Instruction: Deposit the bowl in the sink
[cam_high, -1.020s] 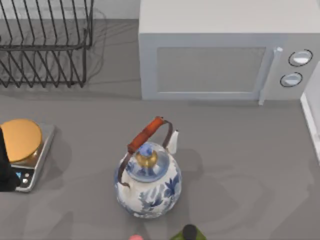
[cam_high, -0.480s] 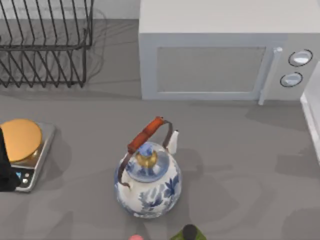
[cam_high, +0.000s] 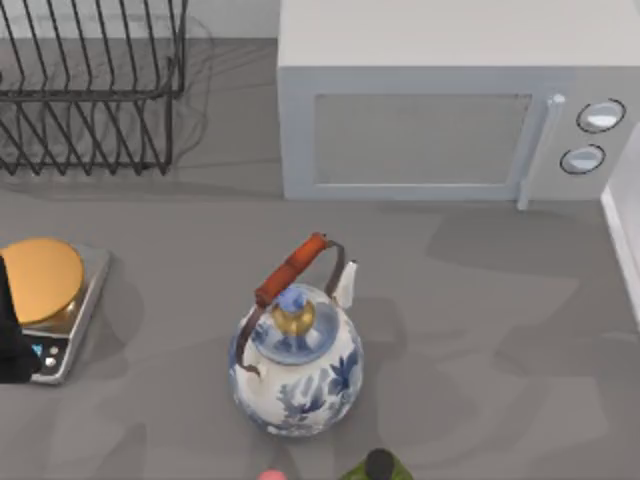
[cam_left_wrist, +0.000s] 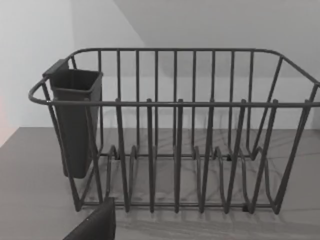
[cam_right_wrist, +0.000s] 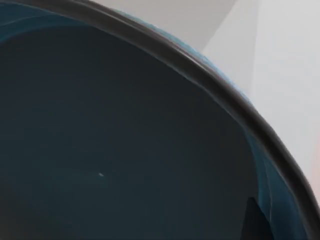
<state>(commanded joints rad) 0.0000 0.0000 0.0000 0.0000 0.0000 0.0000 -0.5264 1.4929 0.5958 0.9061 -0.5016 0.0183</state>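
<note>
the bowl (cam_right_wrist: 125, 150) sits right up against the right wrist camera, its dark teal inside and thin rim close in, so it looks carried by the right arm; whether that gripper's fingers are clamped on it i cannot tell. taking the teapot (cam_high: 295, 360) as the landmark: it stands on the grey table (cam_high: 480, 330), the scale (cam_high: 50, 300) well off to its left, the microwave (cam_high: 440, 120) behind it, the dish rack (cam_high: 90, 90) behind and to its left. the sink (cam_high: 625, 250) shows as a pale rim far to the teapot's right. the left arm looks parked, its wrist camera facing the rack. i judge this the carrying step; next the bowl needs lowering level over the basin before release.
</note>
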